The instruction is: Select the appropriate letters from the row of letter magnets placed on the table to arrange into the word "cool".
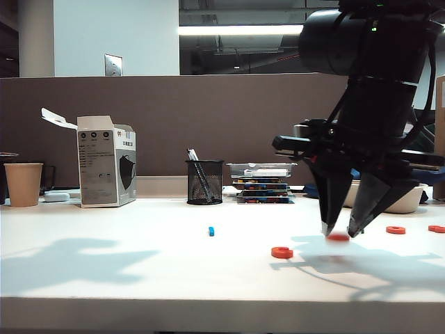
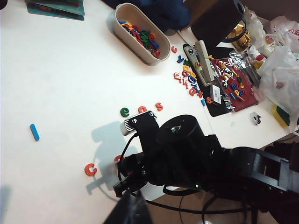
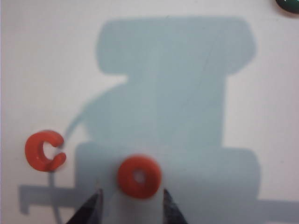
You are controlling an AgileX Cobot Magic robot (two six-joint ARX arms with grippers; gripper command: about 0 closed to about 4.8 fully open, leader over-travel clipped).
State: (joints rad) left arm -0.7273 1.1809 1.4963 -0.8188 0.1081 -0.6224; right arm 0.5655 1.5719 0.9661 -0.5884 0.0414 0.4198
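Observation:
Above the white table (image 1: pixel 139 271) an orange ring (image 3: pixel 139 176), just released, is falling from between the fingertips (image 3: pixel 168 205) of my right gripper (image 3: pixel 132 207), with a gap on each side; the jaws stand open. In the exterior view this gripper (image 1: pixel 338 231) points down over the ring (image 1: pixel 338 237). The gapped orange C (image 1: pixel 281 252) (image 3: pixel 44 150) lies just beside it. The light-blue bar (image 1: pixel 211 230) (image 2: pixel 34 132) lies alone further left. A dark green ring (image 2: pixel 124 112) and another orange ring (image 2: pixel 142 109) remain in the row. Of my left gripper (image 2: pixel 128 215) only a dark blurred part shows.
A paper cup (image 1: pixel 23 184), a mask box (image 1: pixel 106 170), a mesh pen holder (image 1: pixel 204 182) and stacked trays (image 1: pixel 264 182) line the back. An oval tub of letters (image 2: pixel 122 28), loose letters (image 2: pixel 187 77) and a stapler (image 2: pixel 203 60) lie at the right. Two orange rings (image 1: pixel 395 229) lie near there.

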